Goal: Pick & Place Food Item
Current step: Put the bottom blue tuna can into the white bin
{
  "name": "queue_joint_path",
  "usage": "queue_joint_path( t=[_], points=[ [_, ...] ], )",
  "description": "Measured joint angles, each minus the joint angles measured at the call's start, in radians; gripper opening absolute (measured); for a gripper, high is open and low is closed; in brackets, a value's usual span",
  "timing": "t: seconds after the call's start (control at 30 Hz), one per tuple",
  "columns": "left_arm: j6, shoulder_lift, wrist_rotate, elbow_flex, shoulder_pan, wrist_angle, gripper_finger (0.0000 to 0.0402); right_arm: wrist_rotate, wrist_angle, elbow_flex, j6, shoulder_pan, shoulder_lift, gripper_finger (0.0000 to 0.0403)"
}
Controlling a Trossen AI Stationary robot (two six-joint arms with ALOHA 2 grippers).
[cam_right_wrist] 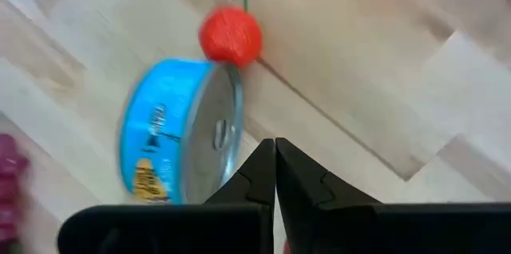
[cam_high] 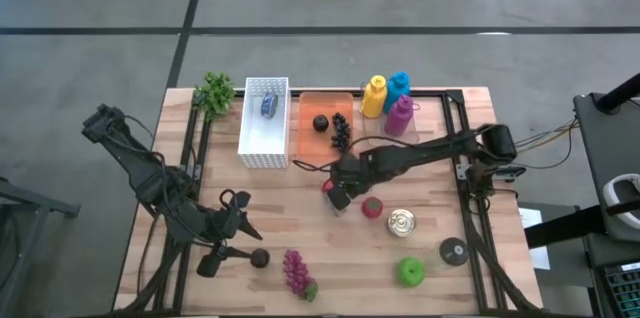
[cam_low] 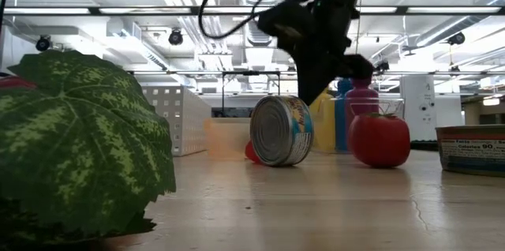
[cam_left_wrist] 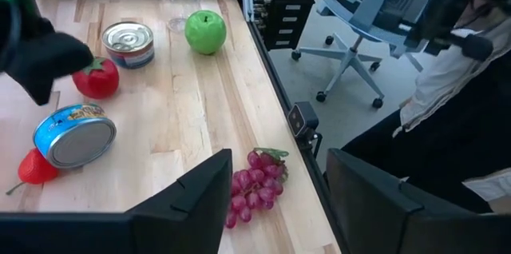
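The desk point(cam_high: 300, 228) is pale blond wood with a black frame. A blue-and-yellow labelled tin can point(cam_right_wrist: 180, 130) lies beside a small red strawberry point(cam_right_wrist: 230, 35) with a green stem. The tomato point(cam_left_wrist: 97, 78) is red with a green top, the apple point(cam_left_wrist: 205, 31) bright green, the grapes point(cam_left_wrist: 254, 187) purple-pink. An orange tray point(cam_high: 325, 125) sits beside a white perforated basket point(cam_high: 264, 123). Bottles are yellow point(cam_high: 373, 96), blue point(cam_high: 398, 86) and magenta point(cam_high: 400, 115). A mottled light-and-dark green leaf point(cam_low: 79, 140) fills the low view's near side.

Two matte black jointed arms; left arm point(cam_high: 150, 173) slim, tubular links; right arm point(cam_high: 420, 153) trailing black cable; fingers point(cam_right_wrist: 307, 186) dark, wedge-shaped.
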Motion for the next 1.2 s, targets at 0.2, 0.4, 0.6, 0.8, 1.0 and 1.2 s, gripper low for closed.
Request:
queue_joint_path(
  t=[0.2,0.4,0.6,0.8,1.0,1.2],
  points=[
    [0.000,0.000,0.000,0.000,0.000,-0.002,0.0215,0.107,-0.007,0.000,-0.009,0.018,-0.095,0.0009],
    [-0.001,0.000,-0.070,0.000,0.001,-0.003,0.0205,0.215,-0.008,0.001,-0.089,0.060,-0.205,0.0009],
    [-0.005,0.000,-0.140,0.000,0.001,0.005,0.0195,0.216,-0.003,0.008,-0.193,0.113,-0.289,0.0009],
    [-0.055,0.000,-0.235,0.000,0.001,0.008,0.0188,0.236,-0.003,0.007,-0.209,0.162,-0.354,0.0009],
    [-0.161,0.004,-0.308,0.000,0.001,0.009,0.0184,0.237,0.001,0.007,-0.279,0.207,-0.383,0.0009],
    [-0.192,0.005,-0.383,-0.006,0.002,0.019,0.0189,0.236,0.005,0.007,-0.295,0.265,-0.401,0.0009]
  ],
)
